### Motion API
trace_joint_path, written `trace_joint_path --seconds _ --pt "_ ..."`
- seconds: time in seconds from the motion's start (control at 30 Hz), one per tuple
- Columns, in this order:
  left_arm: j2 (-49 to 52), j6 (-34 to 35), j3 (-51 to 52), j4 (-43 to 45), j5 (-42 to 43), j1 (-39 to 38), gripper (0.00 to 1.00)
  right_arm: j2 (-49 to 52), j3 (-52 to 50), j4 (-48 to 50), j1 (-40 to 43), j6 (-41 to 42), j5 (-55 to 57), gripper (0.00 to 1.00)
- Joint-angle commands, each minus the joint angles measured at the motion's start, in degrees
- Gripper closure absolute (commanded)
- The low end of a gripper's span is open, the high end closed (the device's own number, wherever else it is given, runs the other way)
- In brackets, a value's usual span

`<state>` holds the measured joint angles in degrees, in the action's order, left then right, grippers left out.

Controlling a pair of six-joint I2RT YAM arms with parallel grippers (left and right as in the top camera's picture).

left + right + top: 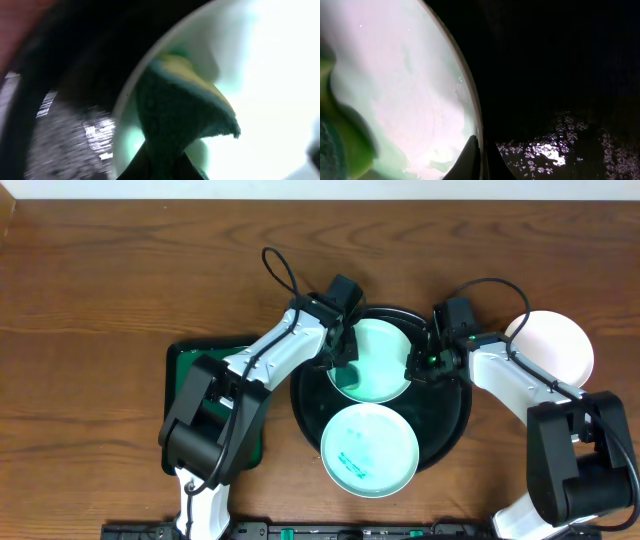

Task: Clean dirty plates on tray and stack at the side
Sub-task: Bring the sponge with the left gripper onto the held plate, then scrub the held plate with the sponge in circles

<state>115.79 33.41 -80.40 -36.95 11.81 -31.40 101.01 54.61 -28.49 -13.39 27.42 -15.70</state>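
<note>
No legible text, labels, brands or numbers in any view. The teal marks on the plate (pixel 368 450) at lower centre of the overhead frame are smears, not lettering. Both wrist views are too close and blurred for any print.

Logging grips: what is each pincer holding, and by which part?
Left pincer pinches a green-and-yellow sponge by its near end; right pincer clamps the rear plate at its right rim.

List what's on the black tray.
Two plates: a smeared rear plate, left gripper pressing a sponge on it, right gripper pinching its rim; and a front plate. The tray beneath them is partly hidden.
</note>
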Motion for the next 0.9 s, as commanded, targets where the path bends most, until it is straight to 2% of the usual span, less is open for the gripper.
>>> trace_joint_path --seconds 0.0,0.1,0.27,0.43,0.67,0.87 --pt "1.0 -1.9 -0.6 3.2 11.0 -0.6 0.93 0.6 -0.2 -0.9 0.2 -1.3 1.8 0.99" --pt "1.1 -0.2 -0.6 6.3 15.8 -2.3 0.93 0.6 -0.2 -0.9 0.2 -1.3 1.8 0.99" --pt "2.7 5.1 -0.6 8.0 16.4 -4.0 0.93 0.6 -0.2 -1.4 0.2 -1.3 1.8 0.99" --pt "7.6 9.1 -0.6 11.1 20.6 -3.8 0.93 0.6 -0.2 -2.8 0.2 -1.3 2.0 0.99" --pt "9.6 10.2 -0.8 12.6 17.9 1.5 0.93 0.6 -0.2 -3.9 0.2 -1.4 2.2 0.99" --pt "9.6 10.2 -0.9 8.7 12.5 8.3 0.93 0.6 -0.2 -4.1 0.2 -1.4 2.2 0.99"
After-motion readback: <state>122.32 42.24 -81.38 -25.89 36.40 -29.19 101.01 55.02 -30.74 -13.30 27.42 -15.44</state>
